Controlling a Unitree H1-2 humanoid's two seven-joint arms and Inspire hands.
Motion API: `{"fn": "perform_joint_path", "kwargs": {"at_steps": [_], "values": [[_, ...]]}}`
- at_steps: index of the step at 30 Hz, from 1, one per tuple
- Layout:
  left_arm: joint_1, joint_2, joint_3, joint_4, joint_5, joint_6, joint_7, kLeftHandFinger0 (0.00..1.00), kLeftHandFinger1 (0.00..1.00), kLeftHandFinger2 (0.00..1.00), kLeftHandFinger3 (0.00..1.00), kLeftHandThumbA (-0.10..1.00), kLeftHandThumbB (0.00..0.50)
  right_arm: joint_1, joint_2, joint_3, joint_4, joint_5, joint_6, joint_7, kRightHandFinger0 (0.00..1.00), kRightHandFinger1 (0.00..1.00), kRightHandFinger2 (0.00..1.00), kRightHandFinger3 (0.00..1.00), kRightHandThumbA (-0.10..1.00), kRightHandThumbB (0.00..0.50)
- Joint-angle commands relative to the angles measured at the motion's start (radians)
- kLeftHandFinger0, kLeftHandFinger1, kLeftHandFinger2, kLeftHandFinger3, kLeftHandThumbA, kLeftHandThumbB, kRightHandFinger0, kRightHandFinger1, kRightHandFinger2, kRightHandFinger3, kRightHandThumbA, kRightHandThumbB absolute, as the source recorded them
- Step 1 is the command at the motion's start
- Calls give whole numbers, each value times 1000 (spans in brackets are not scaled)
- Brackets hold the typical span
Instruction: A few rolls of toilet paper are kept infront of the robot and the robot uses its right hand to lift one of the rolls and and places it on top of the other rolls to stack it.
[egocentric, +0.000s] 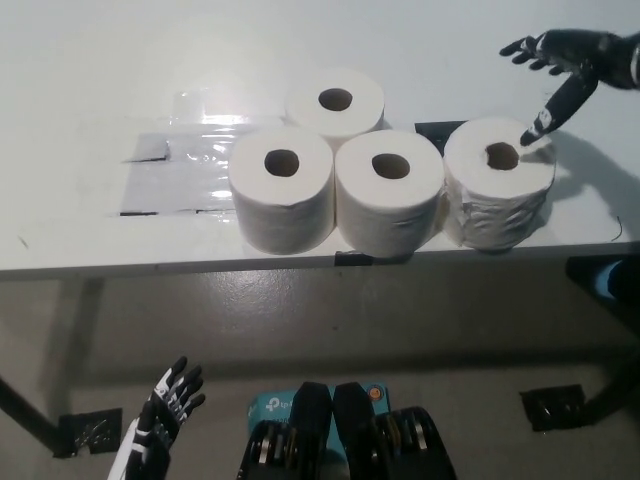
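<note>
Several white toilet paper rolls stand upright near the table's front edge. Three form a front row: the left roll (281, 187), the middle roll (388, 192) and the right roll (498, 182), whose side is wrinkled. A back roll (335, 104) stands behind the left and middle ones. My black right hand (556, 70) hovers open above and to the right of the right roll, one fingertip reaching down near that roll's top rim. It holds nothing. My white left hand (158, 425) hangs open at the lower left, below the table.
The white table (100, 240) ends in a front edge just before the rolls. A shiny plastic sheet (175, 175) lies taped left of the rolls, and black tape (432, 130) shows behind them. Floor with dark tape marks lies below.
</note>
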Motion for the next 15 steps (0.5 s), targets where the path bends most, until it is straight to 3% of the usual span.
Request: {"fn": "perform_joint_path", "kwargs": {"at_steps": [1, 3, 5, 12, 15], "values": [[4, 8, 2, -19, 11, -8, 7, 1000, 1000, 1000, 1000, 1000, 258, -97, -21, 15, 14, -57, 18, 101, 1000, 1000, 1000, 1000, 1000, 378], [3, 10, 2, -18, 8, -7, 3, 1000, 1000, 1000, 1000, 1000, 254, -105, -15, 21, 27, -75, 26, 100, 1000, 1000, 1000, 1000, 1000, 401], [4, 10, -2, -26, 10, -4, 0, 1000, 1000, 1000, 1000, 1000, 243, -108, -18, 17, 33, -78, -7, 114, 1000, 1000, 1000, 1000, 1000, 366], [5, 10, -2, -15, 12, -13, -1, 1000, 1000, 1000, 1000, 1000, 229, -105, 0, -7, 65, -92, -68, 93, 1000, 1000, 1000, 1000, 1000, 359], [7, 7, -3, -17, 13, -9, 0, 1000, 1000, 1000, 1000, 1000, 234, -99, 7, -20, 69, -88, -89, 95, 1000, 1000, 1000, 1000, 1000, 318]]}}
